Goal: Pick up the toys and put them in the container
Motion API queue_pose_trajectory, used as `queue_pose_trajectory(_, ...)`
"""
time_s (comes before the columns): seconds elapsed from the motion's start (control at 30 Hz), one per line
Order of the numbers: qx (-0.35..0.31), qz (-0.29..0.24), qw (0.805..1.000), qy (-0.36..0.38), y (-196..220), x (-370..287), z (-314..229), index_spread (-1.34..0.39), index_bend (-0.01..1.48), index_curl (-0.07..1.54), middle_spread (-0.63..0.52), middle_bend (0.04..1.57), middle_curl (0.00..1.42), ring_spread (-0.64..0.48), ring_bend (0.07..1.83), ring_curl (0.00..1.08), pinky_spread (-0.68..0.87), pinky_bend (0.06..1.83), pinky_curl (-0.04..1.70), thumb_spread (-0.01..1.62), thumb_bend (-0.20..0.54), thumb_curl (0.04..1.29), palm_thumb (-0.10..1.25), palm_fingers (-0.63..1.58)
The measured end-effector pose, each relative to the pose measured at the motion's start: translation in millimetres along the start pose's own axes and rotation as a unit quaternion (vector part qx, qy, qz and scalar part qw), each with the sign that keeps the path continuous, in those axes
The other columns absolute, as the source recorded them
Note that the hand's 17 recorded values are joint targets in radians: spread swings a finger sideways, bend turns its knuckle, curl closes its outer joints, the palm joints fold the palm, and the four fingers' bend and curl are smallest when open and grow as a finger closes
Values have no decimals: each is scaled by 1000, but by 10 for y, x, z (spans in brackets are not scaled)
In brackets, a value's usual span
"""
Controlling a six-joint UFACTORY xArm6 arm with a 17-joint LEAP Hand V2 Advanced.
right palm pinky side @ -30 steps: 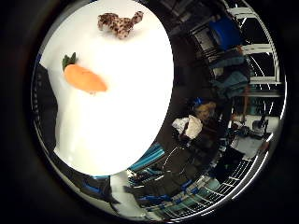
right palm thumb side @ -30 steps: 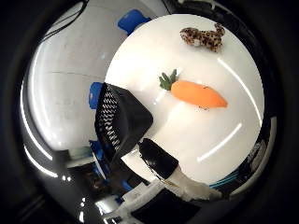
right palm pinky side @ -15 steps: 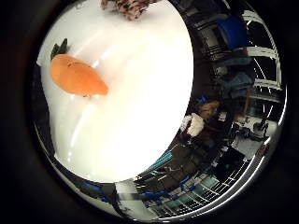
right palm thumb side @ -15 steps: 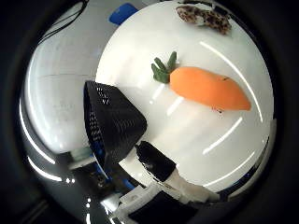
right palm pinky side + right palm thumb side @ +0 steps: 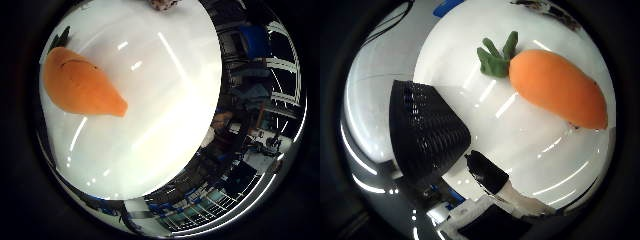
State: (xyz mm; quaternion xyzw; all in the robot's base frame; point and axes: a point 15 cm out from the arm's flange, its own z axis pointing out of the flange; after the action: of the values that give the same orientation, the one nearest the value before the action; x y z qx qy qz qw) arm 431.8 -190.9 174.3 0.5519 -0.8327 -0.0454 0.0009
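Hovering close over the carrot toy lying upper right on the counter, the hand, finger state unclear, is needing a centred grasp.

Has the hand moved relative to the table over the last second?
Yes. The hand has come down toward the white table: the carrot toy lying on it and the black mesh container both loom larger.

Lab: metal racks, cluttered benches
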Motion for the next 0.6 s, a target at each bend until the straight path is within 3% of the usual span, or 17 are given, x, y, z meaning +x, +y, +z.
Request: queue_pose_trajectory(0.6,-26,-20,999,43,55,14,181,-178,160,267,70,310,349,183,557,234,426,482,261,1116,-18,290,503,267)
